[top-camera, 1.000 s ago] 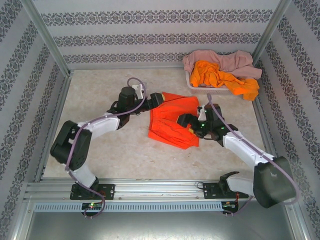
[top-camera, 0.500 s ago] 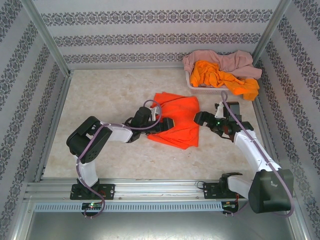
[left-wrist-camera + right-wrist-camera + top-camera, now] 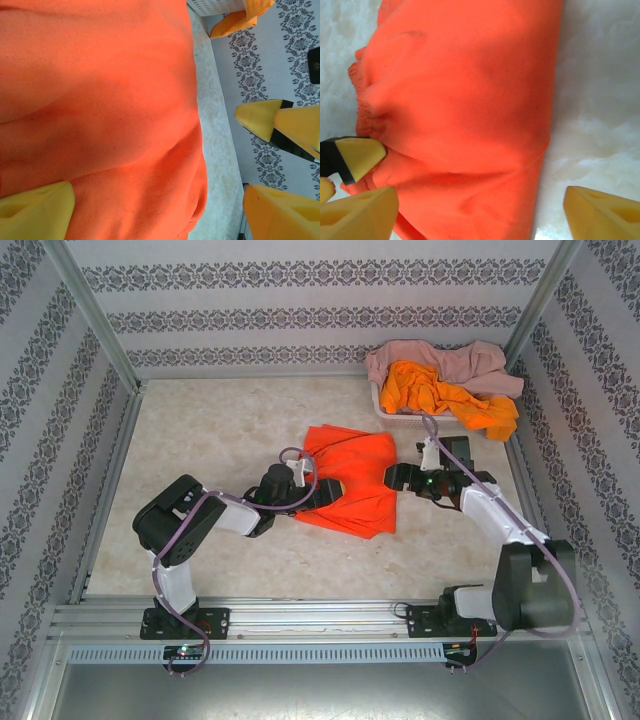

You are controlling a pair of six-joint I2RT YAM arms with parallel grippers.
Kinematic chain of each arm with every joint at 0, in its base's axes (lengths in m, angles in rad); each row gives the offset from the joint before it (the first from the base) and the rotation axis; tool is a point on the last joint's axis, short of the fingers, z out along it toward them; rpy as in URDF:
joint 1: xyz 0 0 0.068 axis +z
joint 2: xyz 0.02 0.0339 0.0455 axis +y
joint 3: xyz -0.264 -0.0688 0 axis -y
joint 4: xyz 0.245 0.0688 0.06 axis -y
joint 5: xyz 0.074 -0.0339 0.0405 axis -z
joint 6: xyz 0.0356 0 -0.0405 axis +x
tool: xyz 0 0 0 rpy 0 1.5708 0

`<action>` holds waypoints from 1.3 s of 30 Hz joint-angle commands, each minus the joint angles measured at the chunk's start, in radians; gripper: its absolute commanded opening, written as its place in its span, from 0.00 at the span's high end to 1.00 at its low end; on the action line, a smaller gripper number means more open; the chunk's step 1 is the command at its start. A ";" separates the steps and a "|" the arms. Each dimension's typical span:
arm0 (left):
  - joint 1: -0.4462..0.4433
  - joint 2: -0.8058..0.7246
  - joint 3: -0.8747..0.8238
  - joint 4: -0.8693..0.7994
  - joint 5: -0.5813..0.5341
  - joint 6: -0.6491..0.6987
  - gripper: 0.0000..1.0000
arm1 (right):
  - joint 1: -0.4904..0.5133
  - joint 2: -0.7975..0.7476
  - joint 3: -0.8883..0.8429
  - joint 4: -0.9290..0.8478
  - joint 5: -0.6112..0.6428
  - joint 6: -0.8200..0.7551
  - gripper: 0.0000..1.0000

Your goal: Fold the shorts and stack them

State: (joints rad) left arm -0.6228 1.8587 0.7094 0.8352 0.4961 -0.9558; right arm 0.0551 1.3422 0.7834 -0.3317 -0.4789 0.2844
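Top external view: we find the bright orange cloth shorts (image 3: 352,480) lying mid-way across the pale marbled table (image 3: 200,440). The left claw (image 3: 325,491) reaches over the middle and the right claw (image 3: 394,478) flanks the right edge, both spread wide and gripping nothing. We judge this prepares an edge pinch for folding.
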 commanded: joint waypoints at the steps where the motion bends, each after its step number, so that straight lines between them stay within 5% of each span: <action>1: -0.010 0.008 -0.024 -0.148 -0.033 0.009 0.11 | 0.022 0.073 0.061 -0.048 0.016 -0.051 0.20; 7: -0.008 -0.090 -0.013 -0.211 -0.070 0.047 0.00 | 0.043 0.169 0.091 -0.048 0.084 -0.052 0.29; 20: 0.020 -0.555 -0.006 -0.607 -0.247 0.286 0.00 | 0.115 0.350 0.204 -0.006 0.057 -0.037 0.41; 29: 0.047 -0.609 -0.051 -0.623 -0.250 0.274 0.00 | 0.112 0.436 0.271 -0.091 0.158 -0.063 0.81; 32: 0.052 -0.612 -0.063 -0.614 -0.247 0.268 0.00 | 0.105 0.413 0.312 -0.199 0.307 -0.137 1.00; 39: 0.069 -0.629 -0.081 -0.614 -0.249 0.267 0.00 | 0.027 0.334 0.356 -0.413 0.777 -0.361 1.00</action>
State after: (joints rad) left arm -0.5705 1.2572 0.6449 0.2306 0.2565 -0.7033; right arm 0.1318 1.7279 1.1145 -0.6033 0.0059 0.0505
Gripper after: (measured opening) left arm 0.999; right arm 0.052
